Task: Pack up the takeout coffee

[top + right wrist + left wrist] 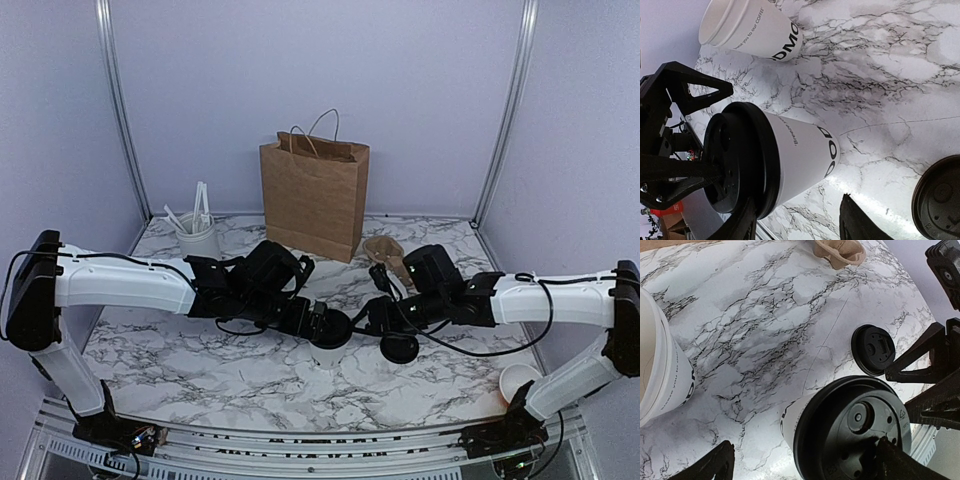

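Top view, I see the takeout coffee (330, 335) upright on the worktop (180, 350), left tool (316, 322) just left of it, right tool (378, 316) just right, left wrist, my tool's fingers (715, 465) apart, one overlapping the cup's black lid, right wrist, fingers (855, 222) apart, cup just beyond them

Marble-patterned table (200, 370), crowded at centre
Upright at the back, a brown paper bag (315, 195); back left, a white cup of utensils (198, 238); right of the bag, a tan cardboard piece (383, 248); dead centre, the takeout coffee (329, 335), with a loose black lid (399, 347) just beside; front right, a lidless white cup (516, 380); near the coffee, another lettered open cup (752, 30)
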Available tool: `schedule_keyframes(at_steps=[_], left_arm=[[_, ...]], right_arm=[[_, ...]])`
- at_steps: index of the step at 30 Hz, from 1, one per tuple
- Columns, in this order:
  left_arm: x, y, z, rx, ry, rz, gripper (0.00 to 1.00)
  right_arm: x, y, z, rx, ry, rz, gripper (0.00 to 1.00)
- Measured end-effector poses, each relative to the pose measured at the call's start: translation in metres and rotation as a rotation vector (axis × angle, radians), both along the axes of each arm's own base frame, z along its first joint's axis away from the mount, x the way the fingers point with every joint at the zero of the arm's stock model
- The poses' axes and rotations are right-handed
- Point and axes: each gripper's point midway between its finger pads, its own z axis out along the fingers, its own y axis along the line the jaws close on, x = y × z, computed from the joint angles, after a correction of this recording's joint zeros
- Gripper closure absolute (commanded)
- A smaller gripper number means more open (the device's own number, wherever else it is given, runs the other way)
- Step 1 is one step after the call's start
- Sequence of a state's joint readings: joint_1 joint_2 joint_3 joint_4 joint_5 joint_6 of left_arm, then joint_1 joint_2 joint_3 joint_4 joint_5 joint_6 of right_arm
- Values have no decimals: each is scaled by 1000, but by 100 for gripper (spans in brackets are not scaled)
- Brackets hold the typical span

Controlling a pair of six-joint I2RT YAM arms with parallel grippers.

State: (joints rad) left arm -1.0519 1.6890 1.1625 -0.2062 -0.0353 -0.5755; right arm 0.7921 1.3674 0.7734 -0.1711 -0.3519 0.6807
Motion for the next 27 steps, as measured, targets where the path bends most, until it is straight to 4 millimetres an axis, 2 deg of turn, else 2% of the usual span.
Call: schedule_keyframes(at_steps=[12, 27], left_arm=[[0, 0, 0, 0, 1, -1, 1], [2, 2, 3, 2, -14, 11, 1]], right_arm=[[3, -1, -8, -36, -4, -4, 47], [5, 0, -2, -118, -33, 0, 47]])
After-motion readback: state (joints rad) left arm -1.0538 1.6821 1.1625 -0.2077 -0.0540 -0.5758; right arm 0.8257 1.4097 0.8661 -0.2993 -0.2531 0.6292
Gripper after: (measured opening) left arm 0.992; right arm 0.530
